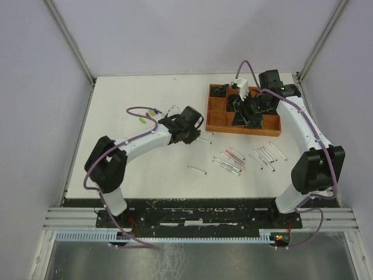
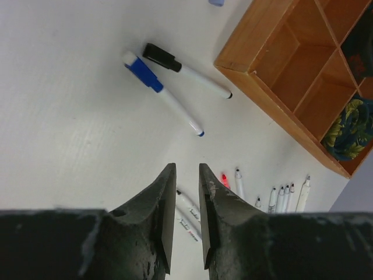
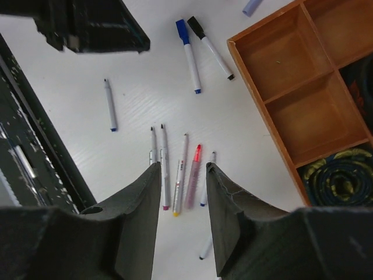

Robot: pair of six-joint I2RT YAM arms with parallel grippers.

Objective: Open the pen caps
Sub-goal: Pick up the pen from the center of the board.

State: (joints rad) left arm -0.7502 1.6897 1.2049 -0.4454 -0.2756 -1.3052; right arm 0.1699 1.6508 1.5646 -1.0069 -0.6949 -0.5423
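Several uncapped pens (image 1: 233, 158) with white-grey barrels lie side by side on the table right of centre, also in the right wrist view (image 3: 185, 169). One more pen (image 1: 197, 170) lies alone. A pen with a blue cap (image 2: 143, 70) and a pen with a black cap (image 2: 160, 56) lie close together by the tray corner. Two green caps (image 1: 143, 119) rest at the back left. My left gripper (image 2: 186, 166) hovers above the table, its jaws a narrow gap apart with nothing between them. My right gripper (image 3: 182, 165) hangs open and empty, high by the tray (image 1: 245, 111).
The brown compartment tray (image 2: 256, 35) stands at the back right; dark patterned stuff (image 2: 349, 125) fills some of its compartments. A lilac cap (image 3: 250, 6) lies beside its corner. The black base rail (image 3: 35, 157) runs along the near edge.
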